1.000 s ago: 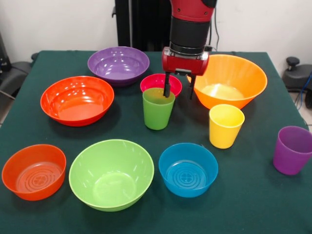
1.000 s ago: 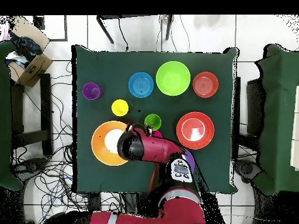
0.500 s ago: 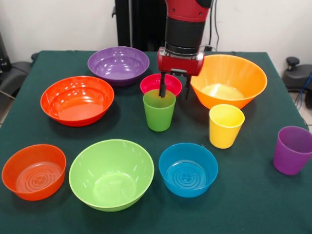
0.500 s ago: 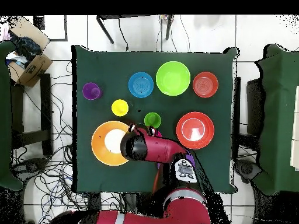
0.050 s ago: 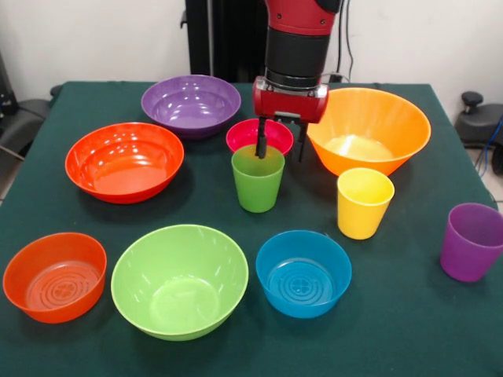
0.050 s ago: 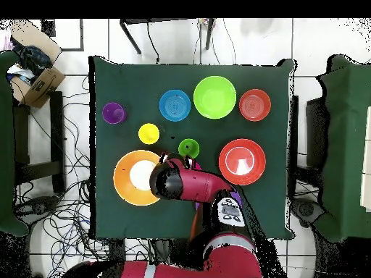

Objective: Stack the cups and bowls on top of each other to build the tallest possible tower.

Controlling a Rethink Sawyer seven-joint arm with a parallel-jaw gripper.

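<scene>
The green cup (image 5: 257, 179) stands upright mid-table, also seen from overhead as green cup (image 6: 188, 148). My gripper (image 5: 280, 149) hangs open just above and behind it. One finger (image 5: 261, 145) dips at the cup's rim and the other hangs off to its right. The small pink bowl (image 5: 259, 132) lies right behind the cup. The big orange bowl (image 5: 369, 126) is to the gripper's right. The yellow cup (image 5: 364, 203) and purple cup (image 5: 471, 241) stand apart at the right. Nothing is stacked.
The purple bowl (image 5: 191, 104) and wide red-orange bowl (image 5: 124, 161) sit at the left. Along the near edge are the small orange bowl (image 5: 55, 276), lime green bowl (image 5: 179, 280) and blue bowl (image 5: 303, 272). Overhead, my arm (image 6: 190, 185) covers the pink bowl.
My gripper has shifted a little left in the front view. The cup barely moved.
</scene>
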